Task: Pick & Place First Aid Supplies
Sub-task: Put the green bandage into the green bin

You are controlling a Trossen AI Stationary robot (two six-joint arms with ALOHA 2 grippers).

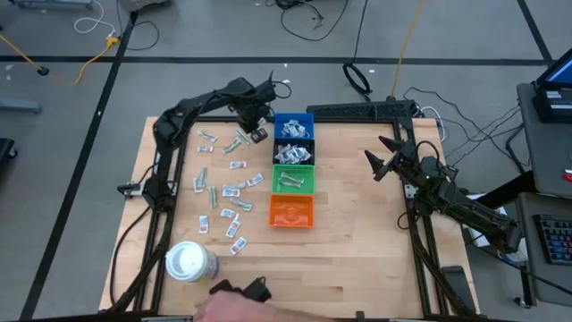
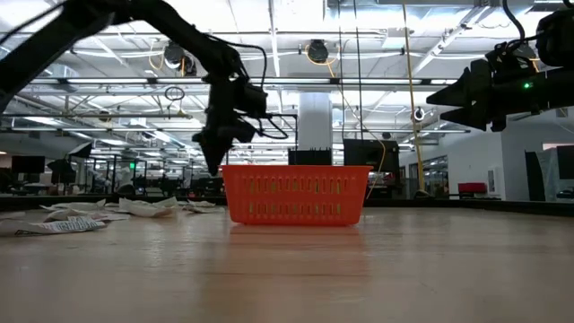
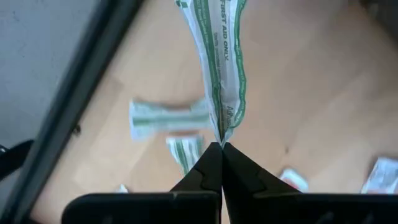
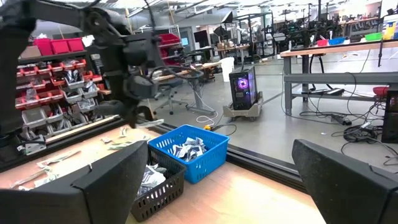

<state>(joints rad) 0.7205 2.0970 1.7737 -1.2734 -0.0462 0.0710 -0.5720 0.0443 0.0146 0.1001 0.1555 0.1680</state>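
Observation:
My left gripper (image 1: pixel 254 125) (image 3: pixel 222 144) hangs above the table's far left part, just left of the blue bin (image 1: pixel 293 124), pointing down. It is shut on a slim green-and-white wrapper (image 3: pixel 221 56) printed "FIRST AID ONLY". Several other first aid packets (image 1: pixel 228 192) (image 3: pixel 168 118) lie flat on the wood left of the bins. My right gripper (image 1: pixel 380 163) (image 4: pixel 217 180) waits open at the table's right, held level, with nothing between its fingers. My left gripper pinches the wrapper's end (image 3: pixel 222 132) between its two fingertips, coming from above and pointing down. The wrapper sticks out sideways from the fingertips, lifted clear of the table.
A row of small bins runs down the table's middle: blue, a dark one (image 1: pixel 293 152), green (image 1: pixel 293 176), orange (image 1: pixel 291 211) (image 2: pixel 296 193). A white roll (image 1: pixel 190 261) stands near the front left. A person's hand (image 1: pixel 237 306) reaches in at the near edge.

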